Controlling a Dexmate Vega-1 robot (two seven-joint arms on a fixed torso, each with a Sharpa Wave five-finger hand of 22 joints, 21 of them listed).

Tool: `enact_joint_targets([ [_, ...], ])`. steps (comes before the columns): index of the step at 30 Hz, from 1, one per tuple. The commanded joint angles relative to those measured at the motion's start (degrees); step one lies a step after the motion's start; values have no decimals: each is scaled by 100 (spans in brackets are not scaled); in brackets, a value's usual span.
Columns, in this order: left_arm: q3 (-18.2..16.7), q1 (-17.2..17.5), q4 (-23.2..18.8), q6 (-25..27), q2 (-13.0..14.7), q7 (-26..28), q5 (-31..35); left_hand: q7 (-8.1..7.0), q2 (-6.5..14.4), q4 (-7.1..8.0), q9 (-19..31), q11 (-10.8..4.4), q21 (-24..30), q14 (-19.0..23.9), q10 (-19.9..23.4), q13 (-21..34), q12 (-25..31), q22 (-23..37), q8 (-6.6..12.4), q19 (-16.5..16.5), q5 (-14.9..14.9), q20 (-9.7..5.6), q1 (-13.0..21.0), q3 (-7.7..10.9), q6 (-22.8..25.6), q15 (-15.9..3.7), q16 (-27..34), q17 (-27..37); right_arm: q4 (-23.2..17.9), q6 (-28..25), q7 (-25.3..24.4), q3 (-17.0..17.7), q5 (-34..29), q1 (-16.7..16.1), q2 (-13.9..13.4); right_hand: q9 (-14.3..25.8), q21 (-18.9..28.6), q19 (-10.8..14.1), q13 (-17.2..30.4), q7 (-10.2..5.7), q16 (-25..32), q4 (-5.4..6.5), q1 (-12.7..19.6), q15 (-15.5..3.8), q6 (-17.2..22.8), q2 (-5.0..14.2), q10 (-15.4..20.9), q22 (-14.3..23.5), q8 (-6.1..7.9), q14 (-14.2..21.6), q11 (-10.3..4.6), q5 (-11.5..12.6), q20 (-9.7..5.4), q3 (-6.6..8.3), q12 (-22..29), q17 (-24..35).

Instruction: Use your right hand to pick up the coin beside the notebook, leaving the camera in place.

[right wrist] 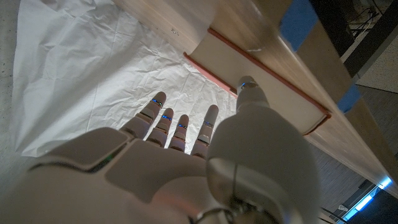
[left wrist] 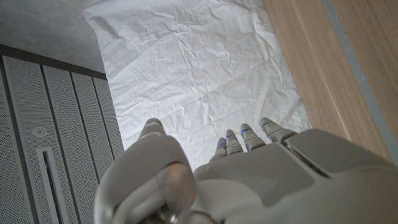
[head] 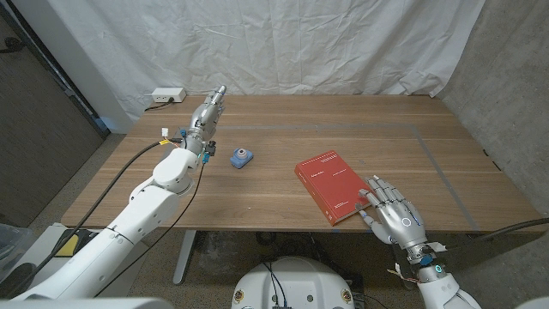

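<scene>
The robot's right hand (head: pixel 392 213) hovers low at the near right edge of the wooden table (head: pixel 343 120), fingers spread and holding nothing, its thumb at the right-hand side of a red notebook (head: pixel 328 183). Whether the thumb touches the cover cannot be told.

The coin itself cannot be made out in any view. By the task's wording it should lie beside the notebook, and judging by the hand's position, probably on the side facing that hand, in or under the narrow strip between fingers and cover.

The notebook's long axis runs from the middle of the table toward the near edge, slanting slightly right, so the hand lies along its long right side. The right hand is by far the nearer.

The left hand (head: pixel 207 113) is raised well away near the far left corner, fingers straight and loosely apart, gripping nothing. A small blue camera (head: pixel 242 157) sits left of the notebook, well apart from the right hand and out of its likely path. A white power strip (head: pixel 167 95) rests at the far left corner, before a hanging white sheet (head: pixel 300 43).
</scene>
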Motion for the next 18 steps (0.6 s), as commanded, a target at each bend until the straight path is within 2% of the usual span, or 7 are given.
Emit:
enact_joint_targets([
  [1,65,-106,162,-3,-36,-91,-66,-18,3,-1,10,-10,6,-47,1,32,3,33,20,-62,-15,-137,54,-36,-46,8,2,7,-42,29,119,-43,-57,81,-18,-15,45,11,15,-23,57,5,11,-217,285,47,96,31,125,74,-38,43,-21,-13,61,9],
  [2,71,-110,161,-5,-45,-71,-53,-14,4,-1,10,-8,7,-47,1,32,3,33,21,-60,-15,-139,54,-36,-45,8,2,7,-30,19,121,-49,-63,90,0,-5,50,10,17,-25,57,-3,35,-217,444,65,128,31,204,83,-51,45,-25,-11,78,8],
  [4,74,-111,143,9,-35,-71,-57,-17,4,-1,10,-3,6,-49,-4,32,1,33,20,-64,-16,-135,54,-37,-47,6,2,7,-24,43,138,-53,-52,101,-3,-12,55,13,20,-34,63,-15,63,-228,559,76,177,31,254,106,-64,48,-26,-8,101,7],
  [11,68,-88,69,32,-19,2,-25,-18,7,-1,10,-1,5,-52,-14,32,-2,34,21,-68,-18,-129,55,-41,-45,1,1,7,16,62,95,-82,-87,117,21,-38,62,14,26,-55,64,-41,129,-242,683,108,210,31,301,123,-83,52,-29,9,120,6],
  [13,80,-96,83,20,-28,-15,-29,-17,8,-2,11,2,5,-54,-4,32,2,34,21,-70,-19,-127,56,-42,-45,6,0,7,19,49,60,-77,-83,99,31,-54,62,7,28,-68,62,-56,160,-242,642,114,175,31,281,121,-87,54,-31,14,108,7],
  [18,127,-136,102,38,-47,-26,-17,-14,10,-2,11,-17,5,-51,-15,32,-2,34,21,-72,-21,-126,57,-45,-45,9,2,7,15,31,-2,-57,-77,55,17,-131,62,-26,36,-72,36,-102,277,-222,282,146,75,31,113,68,-62,61,-28,34,77,7],
])
